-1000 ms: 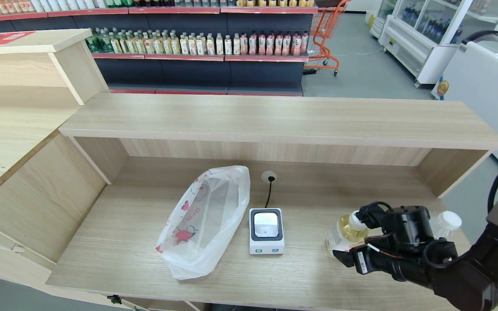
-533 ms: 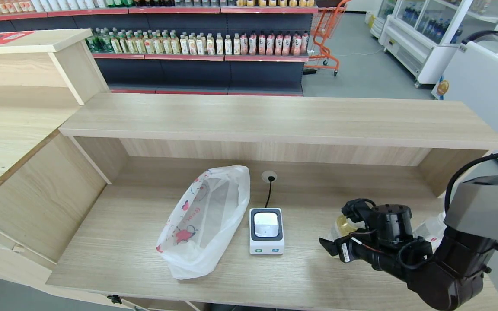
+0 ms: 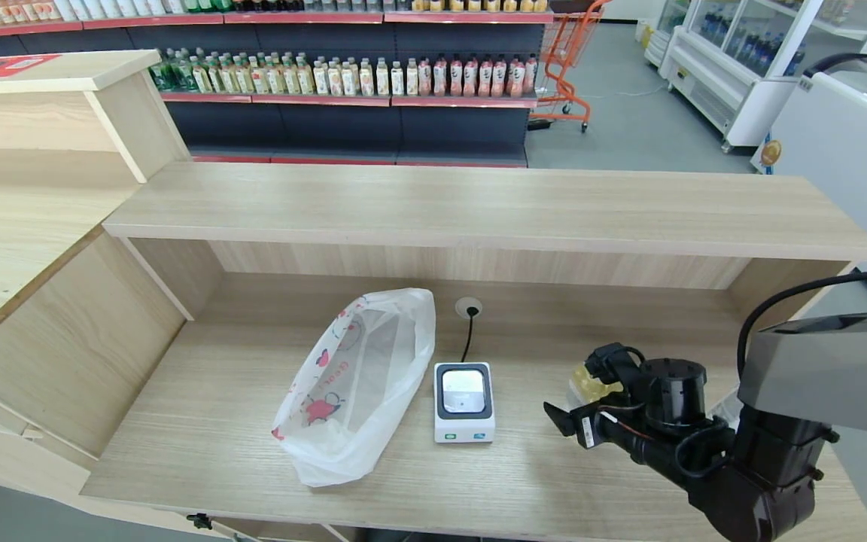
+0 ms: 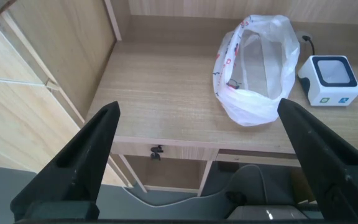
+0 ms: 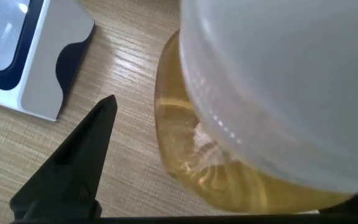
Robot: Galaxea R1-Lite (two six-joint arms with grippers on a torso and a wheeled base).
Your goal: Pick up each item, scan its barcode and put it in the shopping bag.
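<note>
A clear bottle of yellow liquid (image 3: 586, 382) with a white cap stands on the counter right of the barcode scanner (image 3: 463, 401). My right gripper (image 3: 578, 387) is open, one finger on either side of the bottle. The right wrist view has the bottle (image 5: 229, 155) very close, a gap of wood between it and one dark finger (image 5: 73, 168), and the scanner's corner (image 5: 17, 56) beyond. The white shopping bag (image 3: 358, 376) lies open left of the scanner. My left gripper (image 4: 197, 162) hangs open and empty off the counter's front edge, facing the bag (image 4: 253, 68) and scanner (image 4: 329, 78).
The wooden counter (image 3: 200, 436) has a raised shelf (image 3: 479, 211) along its back and side walls at both ends. The scanner's cable runs to a hole (image 3: 468, 307) behind it. Store shelves with drinks stand far behind.
My right arm has moved left toward the scanner and its gripper is still open around the yellow bottle. The arm now covers the second, white-capped bottle at the right. Bag and scanner have not moved.
</note>
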